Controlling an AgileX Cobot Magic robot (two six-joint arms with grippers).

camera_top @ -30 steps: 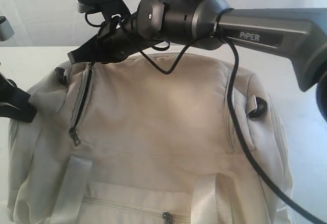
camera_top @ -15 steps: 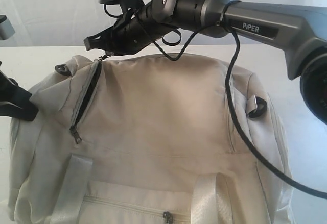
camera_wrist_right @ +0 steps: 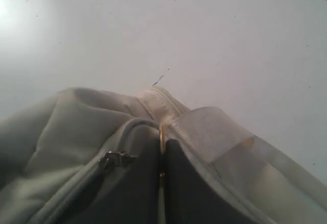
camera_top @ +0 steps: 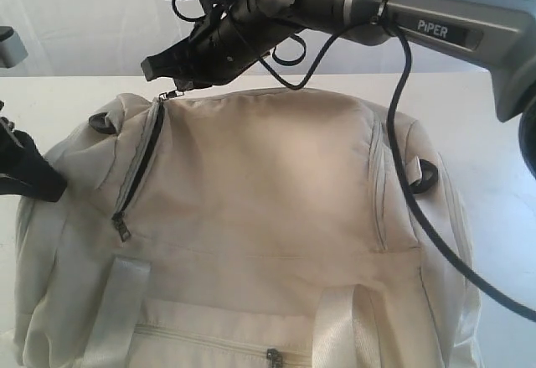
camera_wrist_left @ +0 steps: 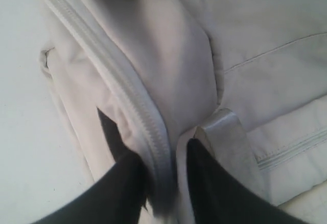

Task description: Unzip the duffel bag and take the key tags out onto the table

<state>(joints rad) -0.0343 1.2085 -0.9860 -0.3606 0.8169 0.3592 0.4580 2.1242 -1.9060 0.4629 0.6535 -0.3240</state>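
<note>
White bench (camera_top: 50, 100) carries the duffel bag (camera_top: 268, 184), which fills nearly the whole frame. Nearest me, at the bottom edge, the front pocket zip (camera_top: 270, 355) is closed and the webbing handles (camera_top: 113, 301) lie flat on the cloth. At the left edge the left gripper (camera_wrist_left: 148, 142) is opening around a piped ridge of the bag's end, one finger on each side, no longer pinning it. Farther back, at upper left, the long grey zip (camera_top: 140, 167) gapes a little, with dark showing inside. At its far end the right gripper (camera_top: 167, 70), stretching across from the right, has its jaws pressed together on the zip pull (camera_top: 172, 94). Beyond hangs a pale curtain (camera_top: 75, 16). The key tags are nowhere in sight; I'd guess they are inside the bag.

What worries me is the pinch on that small pull. It looks slight, so a tug at the wrong angle could let it slip free. With the left hold loosened, the soft bag would likely drag along instead of unzipping. The right arm's cable (camera_top: 397, 108) hangs close by a D-ring (camera_top: 423, 175) and might snag.
</note>
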